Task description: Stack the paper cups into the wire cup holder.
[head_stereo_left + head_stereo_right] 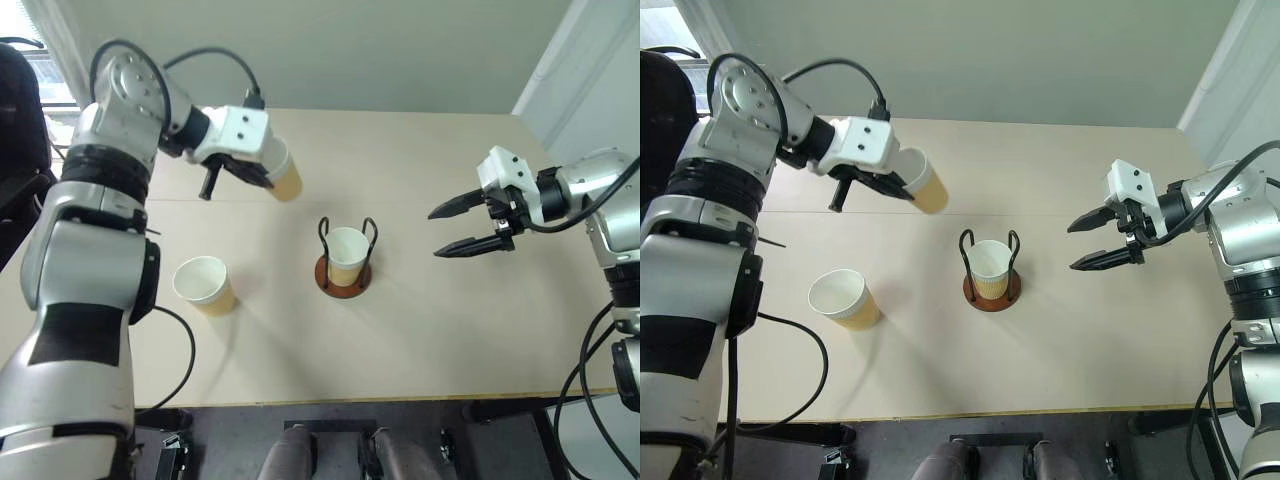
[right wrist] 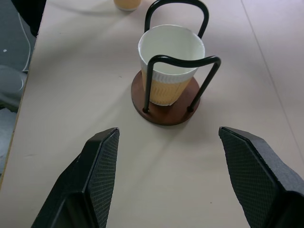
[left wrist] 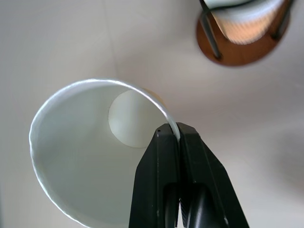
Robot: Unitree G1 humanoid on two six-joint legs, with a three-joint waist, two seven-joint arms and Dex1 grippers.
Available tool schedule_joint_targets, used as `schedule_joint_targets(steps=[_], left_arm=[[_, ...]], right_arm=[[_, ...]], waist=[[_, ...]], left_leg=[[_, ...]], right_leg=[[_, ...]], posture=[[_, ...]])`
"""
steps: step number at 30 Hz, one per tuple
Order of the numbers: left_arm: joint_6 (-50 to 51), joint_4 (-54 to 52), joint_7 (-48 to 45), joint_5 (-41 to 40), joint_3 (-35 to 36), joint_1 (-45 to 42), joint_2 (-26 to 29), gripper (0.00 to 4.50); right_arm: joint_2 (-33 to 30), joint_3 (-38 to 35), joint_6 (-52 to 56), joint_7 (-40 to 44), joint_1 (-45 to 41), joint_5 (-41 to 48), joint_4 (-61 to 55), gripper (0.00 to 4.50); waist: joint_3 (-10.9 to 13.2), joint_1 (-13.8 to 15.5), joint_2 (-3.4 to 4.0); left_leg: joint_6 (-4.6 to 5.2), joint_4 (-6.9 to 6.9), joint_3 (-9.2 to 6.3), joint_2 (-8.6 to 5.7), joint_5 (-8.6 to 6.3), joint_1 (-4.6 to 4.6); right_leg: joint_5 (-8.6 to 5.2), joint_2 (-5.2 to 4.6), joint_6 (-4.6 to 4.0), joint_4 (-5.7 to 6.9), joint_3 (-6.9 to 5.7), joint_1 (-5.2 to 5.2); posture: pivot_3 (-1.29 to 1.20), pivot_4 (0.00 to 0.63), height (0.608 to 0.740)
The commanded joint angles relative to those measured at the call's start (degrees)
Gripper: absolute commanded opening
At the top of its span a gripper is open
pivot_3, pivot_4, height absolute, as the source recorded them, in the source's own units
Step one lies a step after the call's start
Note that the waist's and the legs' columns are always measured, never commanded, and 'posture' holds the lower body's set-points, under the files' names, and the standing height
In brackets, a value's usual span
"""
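Note:
My left gripper [image 1: 266, 176] is shut on the rim of a tan-yellow paper cup [image 1: 285, 180] and holds it tilted in the air, behind and to the left of the wire cup holder [image 1: 327, 283]. In the left wrist view the black fingertips [image 3: 161, 142] pinch the cup's white rim [image 3: 95, 83]. A second paper cup [image 1: 347, 256] stands upright inside the holder's black wire loops. A third cup [image 1: 205, 285] stands on the table at the front left. To the right of the holder my right gripper [image 1: 435, 234] is open and points at it, holding nothing.
The beige table [image 1: 420, 340] ends at a front edge near me and a back edge by the wall. A black cable [image 1: 186, 352] loops over the front left corner. A dark object [image 1: 15, 120] sits beyond the table's left side.

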Motion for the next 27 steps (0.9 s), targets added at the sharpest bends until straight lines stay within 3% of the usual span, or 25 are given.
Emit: schedule_joint_targets(steps=[1, 8, 22, 27], left_arm=[[1.7, -1.2, -2.3, -3.8, -1.9, -4.2, -1.6, 0.06], [4.8, -3.0, -2.3, -11.7, -8.8, -6.6, -3.6, 0.06], [13.4, -13.8, -2.3, -30.1, -22.5, -7.8, -3.6, 0.06], [15.9, -18.1, -2.3, -34.8, -27.2, -8.1, -2.7, 0.06]], right_arm=[[0.5, -1.5, -0.5, 0.7, -2.8, 0.7, 0.6, 3.38], [0.4, -2.0, -1.2, 1.9, -4.3, 3.3, 1.8, 3.38], [-10.5, 3.1, -4.7, 1.9, -2.3, 15.0, 0.5, 3.38], [-11.1, 4.1, -5.4, 1.9, -2.7, 15.6, 1.4, 3.38]], waist=[[0.0, -0.1, 0.02], [0.1, -0.1, 0.15], [0.2, 0.2, 0.31], [0.2, 0.1, 0.35]], left_leg=[[0.01, -0.03, 0.07, -0.04, 0.00, 0.01], [0.09, 0.08, 0.12, 0.00, -0.03, -0.03], [-0.21, 0.32, 0.41, -0.03, 0.15, -0.09], [0.35, 0.49, 0.40, 0.00, -0.12, -0.04]], right_leg=[[0.00, 0.02, 0.00, -0.01, -0.02, -0.01], [0.05, 0.00, 0.07, -0.02, 0.10, -0.02], [0.12, 0.05, 0.27, -0.06, 0.28, 0.02], [0.23, 0.03, 0.44, -0.02, 0.41, 0.09]], posture=[[0.00, 0.150, 0.740], [0.00, 0.150, 0.740], [0.00, 0.150, 0.740], [0.00, 0.150, 0.740]])
